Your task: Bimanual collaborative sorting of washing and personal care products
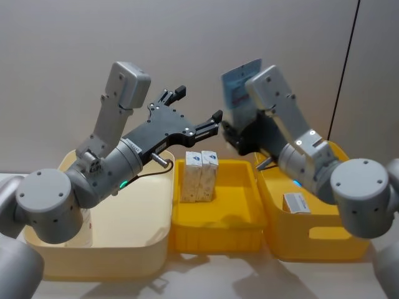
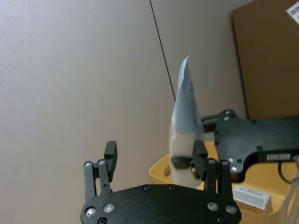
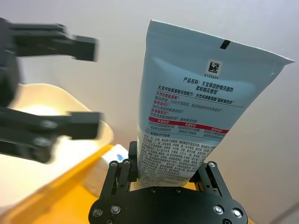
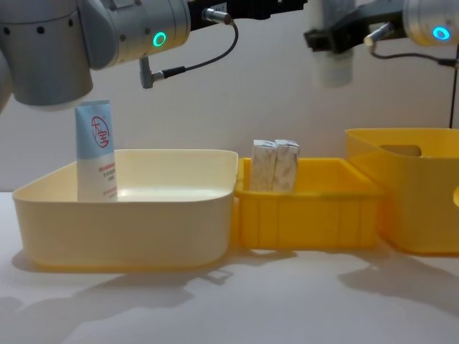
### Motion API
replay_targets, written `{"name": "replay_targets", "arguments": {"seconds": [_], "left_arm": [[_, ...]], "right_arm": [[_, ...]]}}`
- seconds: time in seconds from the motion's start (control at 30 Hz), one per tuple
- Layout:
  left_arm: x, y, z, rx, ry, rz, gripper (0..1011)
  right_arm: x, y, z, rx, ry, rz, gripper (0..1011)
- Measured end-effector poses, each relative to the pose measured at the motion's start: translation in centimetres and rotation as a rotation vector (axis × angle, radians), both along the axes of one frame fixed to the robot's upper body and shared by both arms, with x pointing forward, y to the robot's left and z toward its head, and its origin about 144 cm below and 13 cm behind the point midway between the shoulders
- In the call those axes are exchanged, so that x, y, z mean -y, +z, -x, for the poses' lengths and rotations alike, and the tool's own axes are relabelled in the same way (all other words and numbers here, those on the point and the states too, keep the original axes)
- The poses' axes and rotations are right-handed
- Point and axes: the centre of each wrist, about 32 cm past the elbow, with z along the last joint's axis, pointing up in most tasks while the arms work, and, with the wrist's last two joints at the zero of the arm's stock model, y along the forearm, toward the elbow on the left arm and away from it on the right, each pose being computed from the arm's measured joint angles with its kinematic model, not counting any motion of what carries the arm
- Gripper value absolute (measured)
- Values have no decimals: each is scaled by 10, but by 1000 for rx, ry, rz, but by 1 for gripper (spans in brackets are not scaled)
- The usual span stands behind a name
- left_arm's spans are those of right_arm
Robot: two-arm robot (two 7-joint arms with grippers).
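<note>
My right gripper (image 3: 167,164) is shut on the lower end of a pale blue-and-white tube (image 3: 196,107), holding it upright in the air above the bins (image 1: 240,84). My left gripper (image 1: 198,103) is raised just left of that tube with its fingers open and nothing between them; in the left wrist view the tube (image 2: 184,116) rises beyond its fingers. A second tube (image 4: 95,150) with a red round logo stands in the cream bin (image 4: 129,215). Two small cartons (image 1: 201,174) stand upright in the middle yellow bin (image 1: 218,237).
A larger yellow bin (image 1: 324,246) at the right holds a flat white carton (image 1: 297,203). The three bins stand side by side on a white table, against a plain grey wall. Both arms are raised above the bins.
</note>
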Motion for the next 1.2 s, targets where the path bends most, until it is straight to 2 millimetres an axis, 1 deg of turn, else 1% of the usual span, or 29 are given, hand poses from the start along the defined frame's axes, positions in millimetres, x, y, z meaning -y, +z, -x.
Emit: {"name": "replay_targets", "arguments": {"seconds": [0.3,0.53,0.77,0.97,1.2], "left_arm": [[0,0,0,0,0,0,1000],[0,0,0,0,0,0,1000],[0,0,0,0,0,0,1000],[0,0,0,0,0,0,1000],[0,0,0,0,0,0,1000]], "right_arm": [[18,11,4,26,-140,36,563],[34,17,2,23,-250,58,563],[51,23,-6,-28,-345,76,563],[60,27,-14,-89,-383,84,563],[70,29,-29,-191,-398,89,563]]}}
